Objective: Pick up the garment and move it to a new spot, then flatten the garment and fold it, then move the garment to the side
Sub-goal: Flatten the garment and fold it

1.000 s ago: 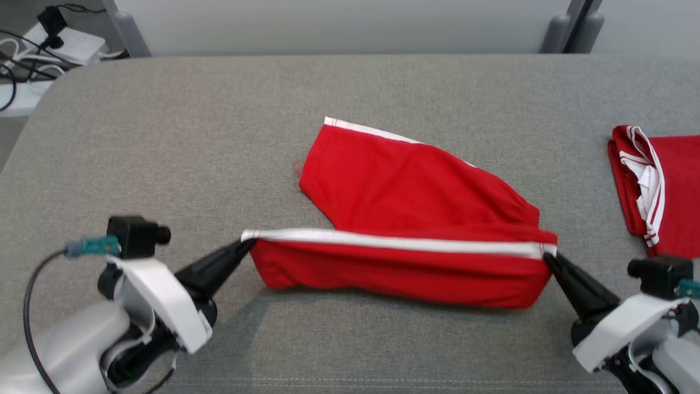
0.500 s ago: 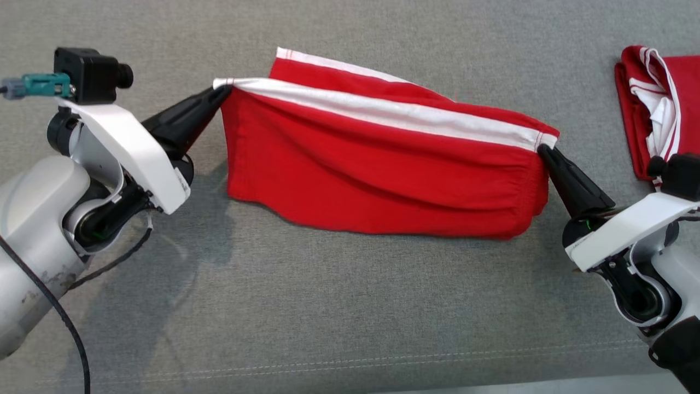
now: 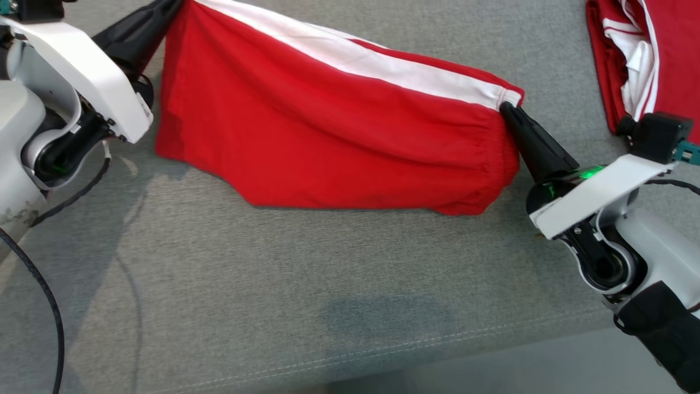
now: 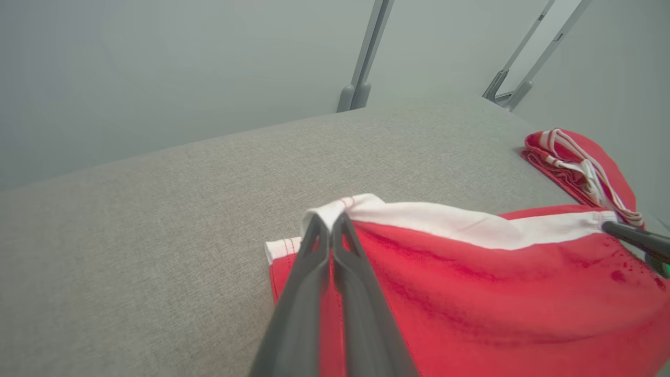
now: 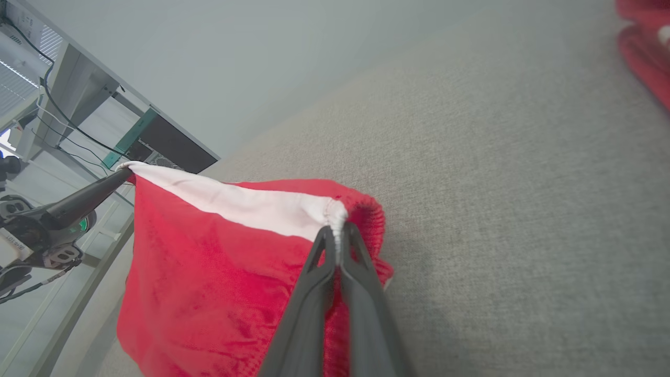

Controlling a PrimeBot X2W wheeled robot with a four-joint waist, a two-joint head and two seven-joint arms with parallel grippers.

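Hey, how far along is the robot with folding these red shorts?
Done: the pick-up. The left gripper and right gripper are each shut on one end of the white stripe of the red shorts, which hang stretched between them over the grey cushion. In hand: folding them, bringing the held edge over the half on the cushion. Left: finishing the fold, then moving them aside, perhaps near the other red garment.
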